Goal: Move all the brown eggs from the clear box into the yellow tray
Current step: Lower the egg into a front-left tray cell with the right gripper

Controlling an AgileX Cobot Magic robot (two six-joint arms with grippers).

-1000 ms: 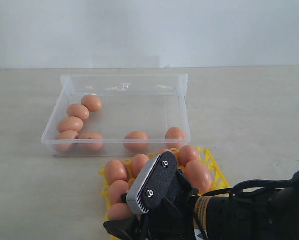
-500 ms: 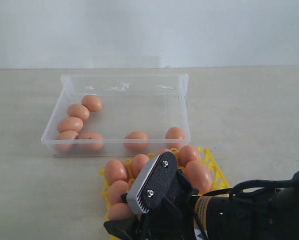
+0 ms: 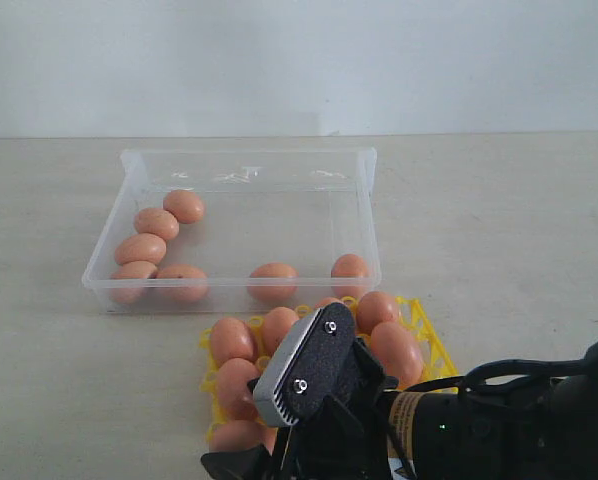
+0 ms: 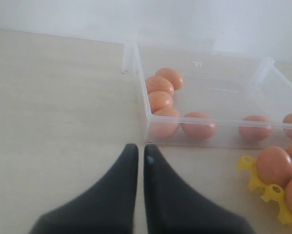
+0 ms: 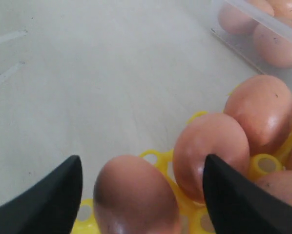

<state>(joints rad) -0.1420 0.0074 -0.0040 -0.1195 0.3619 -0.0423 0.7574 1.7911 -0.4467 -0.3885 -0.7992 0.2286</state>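
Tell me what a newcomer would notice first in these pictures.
The big black right claw fills the foreground, its jaws open on either side of a smooth orange-brown egg seated in the bright yellow plastic lattice tray. Behind the tray, seven more such eggs lie in the clear shallow plastic box. In the exterior view, five bunch at its left end and two lie along the near wall.

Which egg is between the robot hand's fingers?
The egg at the yellow tray's edge; it alone sits between the right hand's open fingers.
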